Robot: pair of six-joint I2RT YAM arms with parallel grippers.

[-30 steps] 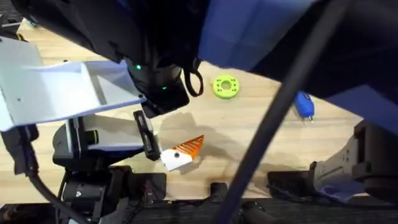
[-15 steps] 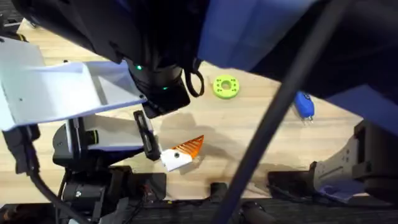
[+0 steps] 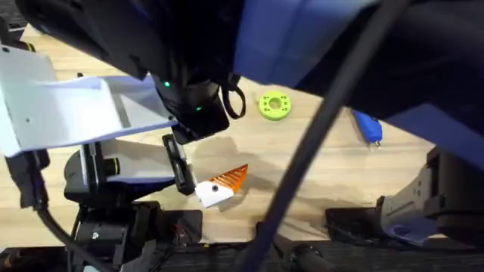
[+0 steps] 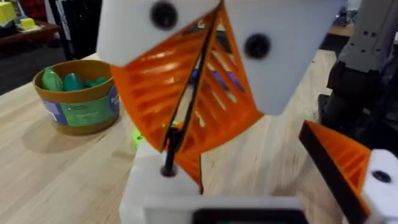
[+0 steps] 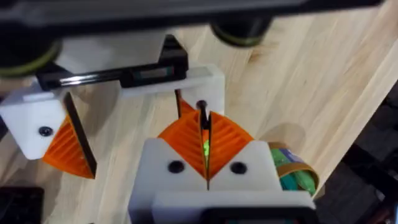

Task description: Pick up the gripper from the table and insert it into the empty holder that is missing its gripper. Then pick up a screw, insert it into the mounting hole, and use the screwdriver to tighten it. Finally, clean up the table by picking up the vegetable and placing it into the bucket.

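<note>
Screw [image 5: 202,118] pinched upright between the right hand's [image 5: 206,163] orange pads, over the holder [image 5: 160,79]. Left hand [image 4: 186,127] open (pads apart). Bucket [image 4: 78,102] sits on the desk [image 4: 56,180].

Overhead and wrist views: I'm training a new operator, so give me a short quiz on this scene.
1. True or false: in the overhead view, the screwdriver lies to the right of the lime disc.
2. The bucket holds: A) green items B) screws C) nothing.
3. Is the right gripper open or shut?
Key: 1 true; 2 A; 3 shut, its orange pads meet.
</note>
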